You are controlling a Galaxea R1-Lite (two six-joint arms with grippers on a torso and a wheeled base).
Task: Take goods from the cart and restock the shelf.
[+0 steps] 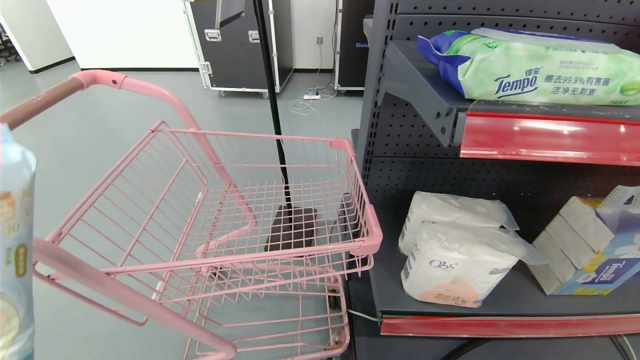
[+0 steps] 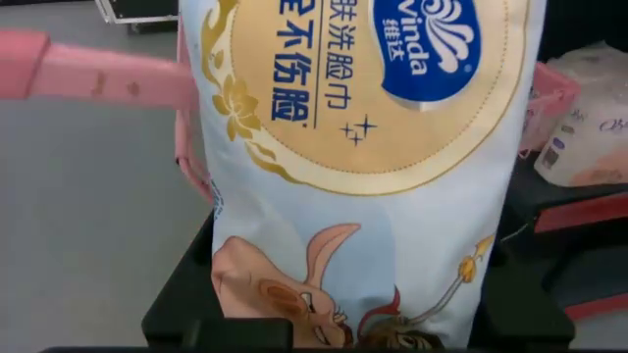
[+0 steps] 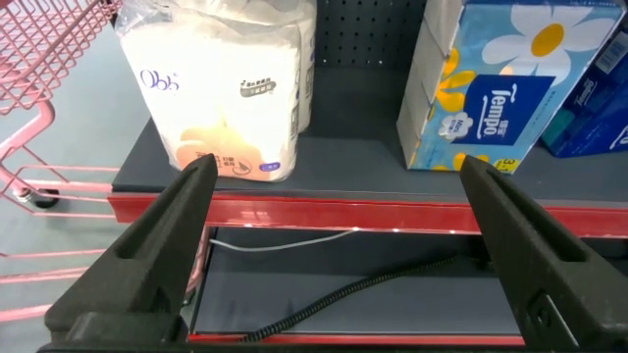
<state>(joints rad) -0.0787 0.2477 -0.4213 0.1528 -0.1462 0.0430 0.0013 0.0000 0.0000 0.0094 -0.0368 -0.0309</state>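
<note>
- Tissue pack [image 1: 15, 240]: pale blue, upright, off the cart's left side and outside its basket. The head view gives one edge of it; the left wrist view adds its printed face.
- Left gripper [image 2: 358, 328]: seen in the left wrist view, with black fingers [image 2: 186, 304] against both sides of the pack's lower part, clasping it.
- Cart [image 1: 370, 245]: pink wire basket with a pink handle.
- Shelf [image 1: 500, 300]: dark, with red front strips, touching or just beside the cart's right side.
- Two white roll packs [image 1: 450, 270]: on the lower board, nearest the cart, one behind the other.
- Right gripper [image 3: 339, 235]: jaws spread wide and holding nothing, facing the lower board's red strip to the right of the cart. The right wrist view adds a black cable [image 3: 324, 294] under that board.
- Blue tissue boxes [image 1: 590, 250]: on the lower board, farther right of the cart than the roll packs.
- Green wipes pack [image 1: 540, 70]: lying flat on the upper board, right of the cart and above its rim.
</note>
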